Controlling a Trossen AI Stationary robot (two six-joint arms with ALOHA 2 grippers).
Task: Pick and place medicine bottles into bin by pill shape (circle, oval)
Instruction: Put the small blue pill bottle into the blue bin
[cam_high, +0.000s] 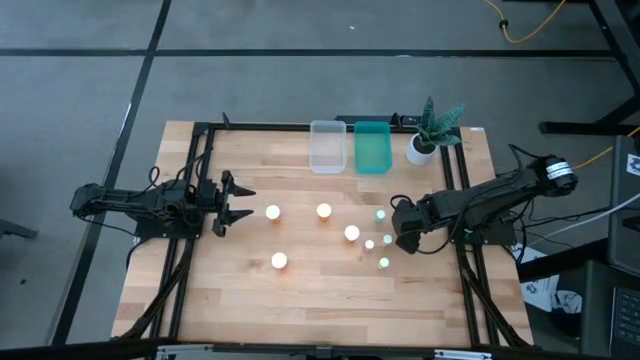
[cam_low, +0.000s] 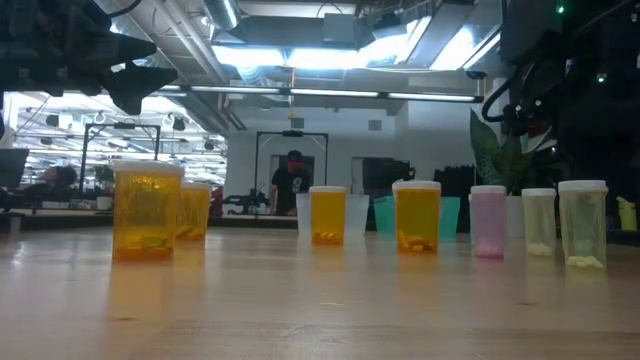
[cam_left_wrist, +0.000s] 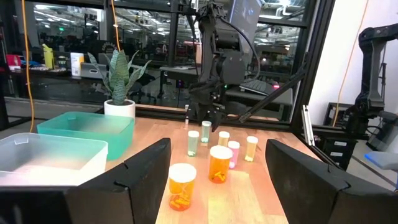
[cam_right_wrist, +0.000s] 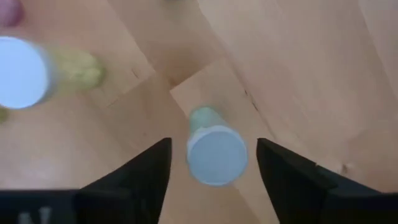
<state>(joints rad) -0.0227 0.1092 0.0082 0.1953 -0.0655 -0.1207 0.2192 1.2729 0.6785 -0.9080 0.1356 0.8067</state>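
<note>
Teal bottle (cam_right_wrist: 216, 153), white-capped, stands upright between the right gripper's (cam_right_wrist: 211, 163) parted jaws

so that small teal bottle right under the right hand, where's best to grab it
Take the small teal bottle by its round body just under the white cap, coming straight down from above. It stands upright with clear wood on both sides, and the open right hand already has a finger on each side of it. The left hand waits open.
</note>
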